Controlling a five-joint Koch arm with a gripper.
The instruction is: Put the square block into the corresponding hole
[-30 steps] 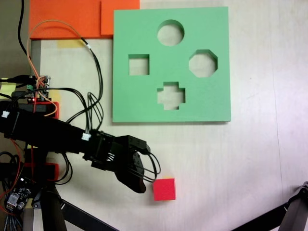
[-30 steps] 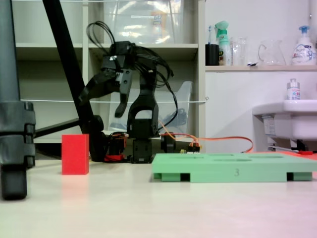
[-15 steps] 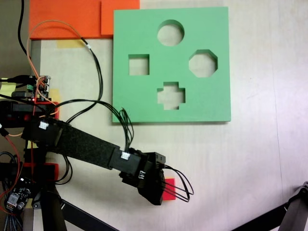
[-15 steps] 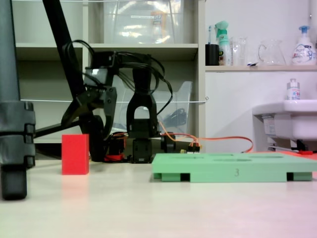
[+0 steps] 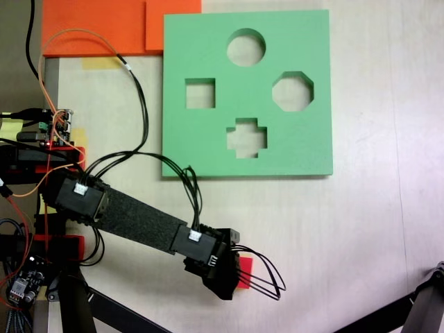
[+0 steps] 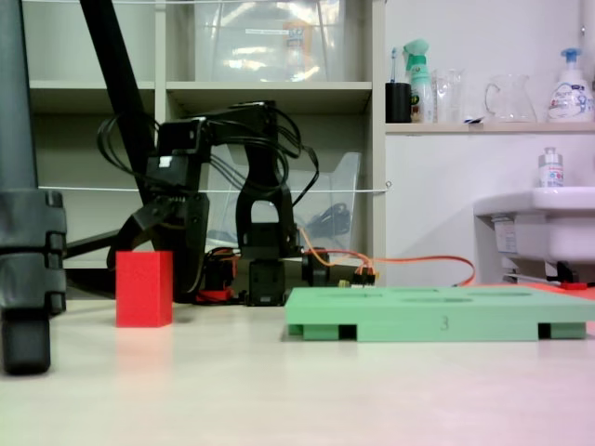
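The square block (image 5: 245, 268) is a small red foam cube on the table, below the green board (image 5: 305, 146); most of it is covered by my black gripper (image 5: 225, 275), which hangs right over it. In a fixed view the block (image 6: 144, 290) stands upright, and my gripper (image 6: 153, 243) hangs behind it, reaching down past its top. The jaws are spread apart, one angled out to the left and one hanging straight. I cannot tell whether they touch the block. The corresponding hole (image 5: 200, 93) is the square cutout at the board's left.
The board (image 6: 437, 316) also has round, octagonal and cross cutouts. Orange foam slabs (image 5: 104, 24) lie at the top left. Loose cables (image 5: 142, 104) and electronics sit by the arm's base. Tripod legs (image 5: 104, 305) cross the bottom corners, and one leg (image 6: 28, 279) stands left of the block.
The arm has swung right and reached out, and the gripper has come down from left of the block to right over it. The block stays where it was.
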